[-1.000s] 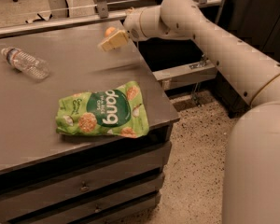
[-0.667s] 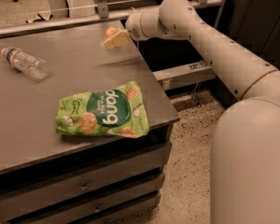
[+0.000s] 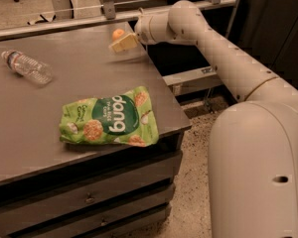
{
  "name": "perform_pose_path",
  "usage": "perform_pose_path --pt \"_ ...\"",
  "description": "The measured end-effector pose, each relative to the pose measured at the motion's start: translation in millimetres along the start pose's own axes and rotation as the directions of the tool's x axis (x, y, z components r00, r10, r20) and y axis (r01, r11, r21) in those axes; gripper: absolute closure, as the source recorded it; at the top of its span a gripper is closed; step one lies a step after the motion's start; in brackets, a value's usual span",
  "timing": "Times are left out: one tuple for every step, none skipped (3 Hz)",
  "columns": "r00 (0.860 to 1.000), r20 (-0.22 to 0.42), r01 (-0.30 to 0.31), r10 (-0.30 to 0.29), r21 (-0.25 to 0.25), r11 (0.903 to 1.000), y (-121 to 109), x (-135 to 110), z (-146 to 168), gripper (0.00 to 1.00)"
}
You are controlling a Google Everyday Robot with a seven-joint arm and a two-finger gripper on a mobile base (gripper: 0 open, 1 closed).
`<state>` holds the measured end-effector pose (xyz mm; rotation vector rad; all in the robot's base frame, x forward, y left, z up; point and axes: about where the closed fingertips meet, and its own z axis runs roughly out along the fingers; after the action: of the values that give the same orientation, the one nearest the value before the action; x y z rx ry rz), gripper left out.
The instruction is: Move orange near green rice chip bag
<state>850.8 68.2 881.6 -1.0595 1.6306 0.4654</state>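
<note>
The orange (image 3: pixel 118 33) sits on the grey table (image 3: pixel 49 108) near its far right edge. My gripper (image 3: pixel 123 43) hangs just in front of the orange, low over the table and very close to it. I cannot tell whether it touches the orange. The green rice chip bag (image 3: pixel 109 119) lies flat near the table's front right corner, well in front of the orange and the gripper. My white arm (image 3: pixel 213 48) reaches in from the right.
A clear plastic water bottle (image 3: pixel 27 66) lies on its side at the table's far left. Drawers (image 3: pixel 89 197) sit under the tabletop. A metal rail (image 3: pixel 64 21) runs behind the table. Speckled floor (image 3: pixel 193 182) lies to the right.
The arm has shifted slightly and the gripper has edged a little. More of the orange shows behind it now. The bag and the bottle have not moved.
</note>
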Motion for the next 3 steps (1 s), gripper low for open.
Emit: perform_pose_path --pt "1.000 0.011 -0.010 0.010 -0.029 0.9995 5 2 15 0.00" --pt "1.000 0.016 -0.015 0.016 -0.059 0.9982 14 4 26 0.16" --pt "1.000 0.014 -0.021 0.022 -0.073 0.9971 19 7 29 0.39"
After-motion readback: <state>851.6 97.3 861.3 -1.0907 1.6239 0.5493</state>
